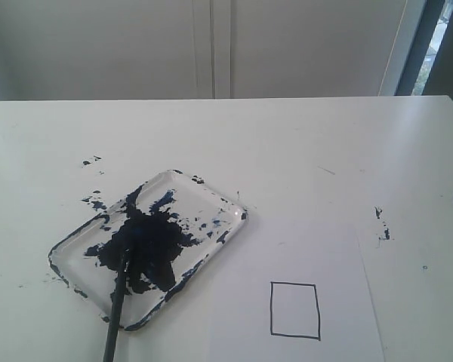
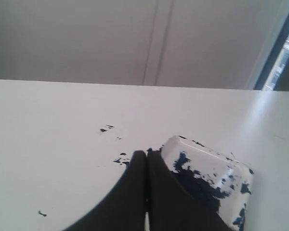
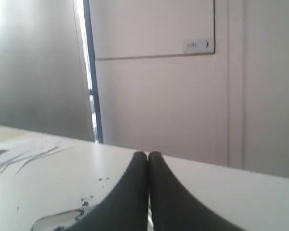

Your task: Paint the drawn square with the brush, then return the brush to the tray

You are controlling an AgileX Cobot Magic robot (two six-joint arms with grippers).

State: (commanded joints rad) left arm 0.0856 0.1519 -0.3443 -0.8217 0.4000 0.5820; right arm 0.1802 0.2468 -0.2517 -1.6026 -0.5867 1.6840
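Brush (image 1: 117,305) tip in paint-smeared tray (image 1: 215,207), handle over rim. Drawn square (image 1: 295,310) blank. Left fingers (image 2: 136,168), right fingers (image 3: 138,166) pressed together, empty.

a flat white tabletop (image 1: 287,143) carries a white paper sheet (image 1: 317,253) at its near right. small dark blue paint specks (image 1: 90,161) dot the tabletop on the left, and more dark flecks (image 1: 382,226) lie just beside the sheet's right edge. pale wall panels (image 1: 211,45) stand behind, with a dark window strip (image 1: 426,45) at the far right.
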